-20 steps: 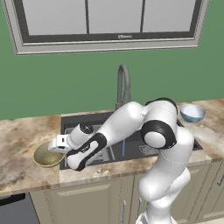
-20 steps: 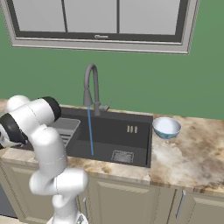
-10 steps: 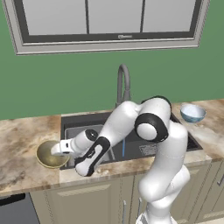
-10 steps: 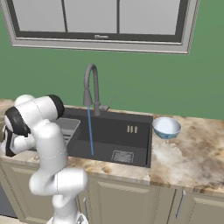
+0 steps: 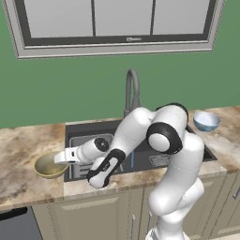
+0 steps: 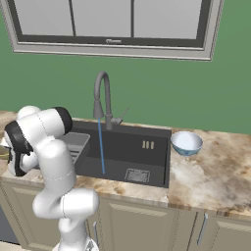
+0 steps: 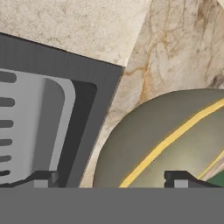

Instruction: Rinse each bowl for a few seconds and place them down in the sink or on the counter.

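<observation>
End effector (image 7: 111, 177) stands wide over the olive-gold bowl (image 5: 49, 165), gripping nothing.

With its fingertips (image 7: 177, 177) spread apart in the hand view, one near the sink (image 5: 75, 133) rim and one over the bowl's wall, it hovers just beside the bowl, which sits upright on the desk (image 5: 21, 159) left of the sink, close to the basin edge. The pale blue bowl (image 5: 206, 121) rests on the desk at the sink's far right, well apart, not yet rinsed by the look of it, while water runs from the faucet (image 6: 102, 98). The risk from here: lifting away at an angle could clip the bowl's rim and tip it or nudge it into the basin. Swinging the arm across the sink could also brush the faucet.
</observation>
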